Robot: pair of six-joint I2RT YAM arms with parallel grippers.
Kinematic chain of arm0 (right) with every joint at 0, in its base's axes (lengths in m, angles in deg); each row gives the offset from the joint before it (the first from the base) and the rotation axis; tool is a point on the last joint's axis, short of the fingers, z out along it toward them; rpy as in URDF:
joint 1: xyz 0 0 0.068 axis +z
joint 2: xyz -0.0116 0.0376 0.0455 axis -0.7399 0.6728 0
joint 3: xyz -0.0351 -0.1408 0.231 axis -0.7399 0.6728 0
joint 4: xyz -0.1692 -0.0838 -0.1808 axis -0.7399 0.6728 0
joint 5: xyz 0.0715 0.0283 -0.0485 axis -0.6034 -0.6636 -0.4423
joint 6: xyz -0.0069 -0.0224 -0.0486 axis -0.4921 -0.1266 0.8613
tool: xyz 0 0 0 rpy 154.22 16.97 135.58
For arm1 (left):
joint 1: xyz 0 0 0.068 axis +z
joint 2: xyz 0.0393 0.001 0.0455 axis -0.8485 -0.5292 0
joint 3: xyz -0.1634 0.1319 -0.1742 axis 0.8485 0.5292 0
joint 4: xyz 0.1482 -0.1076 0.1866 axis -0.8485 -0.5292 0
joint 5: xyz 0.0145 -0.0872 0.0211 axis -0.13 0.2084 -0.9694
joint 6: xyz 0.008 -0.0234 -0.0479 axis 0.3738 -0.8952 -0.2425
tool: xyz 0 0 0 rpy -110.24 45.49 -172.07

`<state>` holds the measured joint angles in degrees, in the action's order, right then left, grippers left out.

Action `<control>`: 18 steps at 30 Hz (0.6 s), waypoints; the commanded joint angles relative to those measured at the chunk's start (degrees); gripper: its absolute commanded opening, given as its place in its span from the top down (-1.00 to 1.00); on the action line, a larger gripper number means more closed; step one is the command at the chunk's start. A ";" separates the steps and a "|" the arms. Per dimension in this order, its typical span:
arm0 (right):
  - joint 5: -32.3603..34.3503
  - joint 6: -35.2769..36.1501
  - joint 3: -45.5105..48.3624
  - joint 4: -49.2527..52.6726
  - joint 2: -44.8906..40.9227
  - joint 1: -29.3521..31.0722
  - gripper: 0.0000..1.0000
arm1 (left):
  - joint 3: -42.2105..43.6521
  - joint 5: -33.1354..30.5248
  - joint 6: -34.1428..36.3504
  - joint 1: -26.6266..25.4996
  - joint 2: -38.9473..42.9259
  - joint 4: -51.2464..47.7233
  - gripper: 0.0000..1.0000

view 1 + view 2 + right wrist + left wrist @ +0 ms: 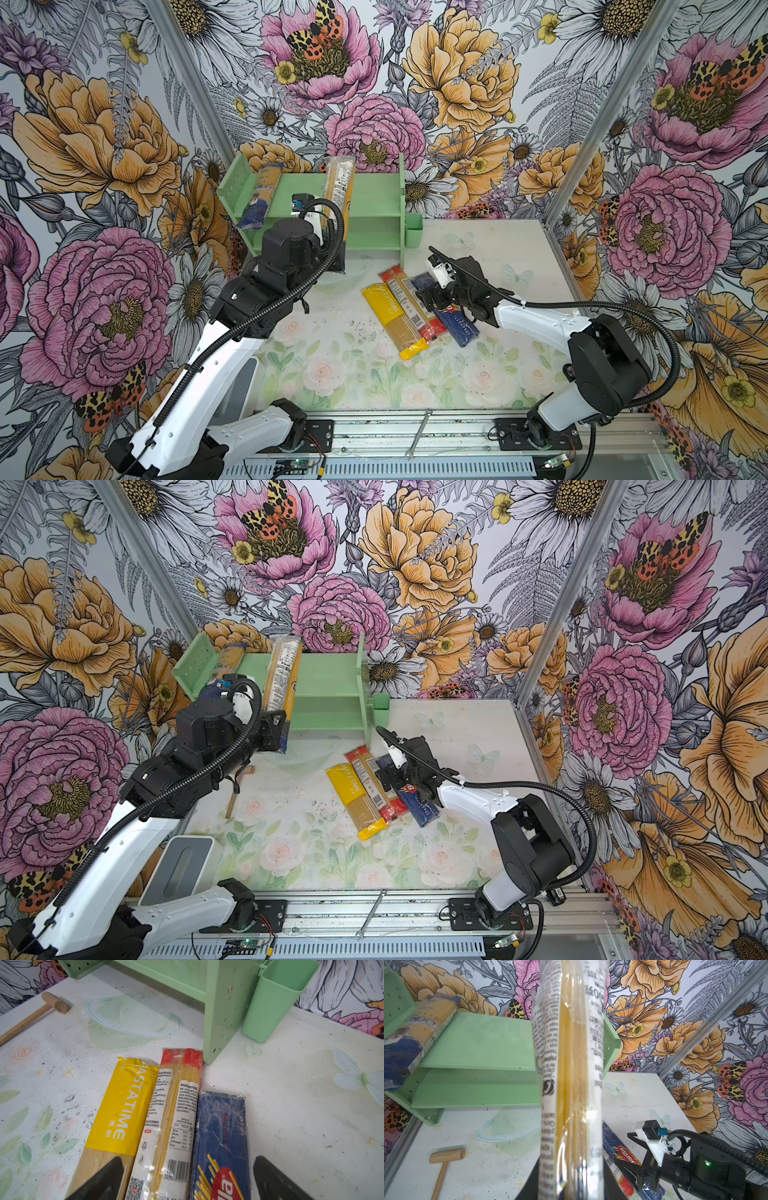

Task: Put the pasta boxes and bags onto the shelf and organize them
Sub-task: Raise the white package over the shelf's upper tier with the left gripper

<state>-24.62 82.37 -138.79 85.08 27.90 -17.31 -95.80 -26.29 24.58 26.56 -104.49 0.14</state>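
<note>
The left gripper (336,255), pinching the dark lower end of a clear spaghetti bag (337,183), holds it with its long axis running straight away from the jaws, over the top tier of the shelf (374,195), which stands just ahead, nearer this arm than the right.

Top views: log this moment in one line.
left gripper shut on clear bag at shelf | right gripper open over yellow bag, red-ended bag, Barilla box on table
</note>
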 commanded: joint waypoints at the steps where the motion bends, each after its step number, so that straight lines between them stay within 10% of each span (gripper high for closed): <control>1: -0.10 -0.57 0.72 -1.47 -1.59 -0.32 -0.99 | -4.34 -0.74 2.79 1.38 -0.33 10.13 1.00; 18: 0.04 -0.66 2.05 -2.18 -2.29 -0.32 -0.99 | -8.89 -0.50 7.91 7.57 -6.91 12.99 1.00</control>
<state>-24.60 82.35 -137.53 84.68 27.40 -17.31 -101.20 -26.25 30.48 32.88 -112.29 2.22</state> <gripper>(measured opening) 0.995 0.285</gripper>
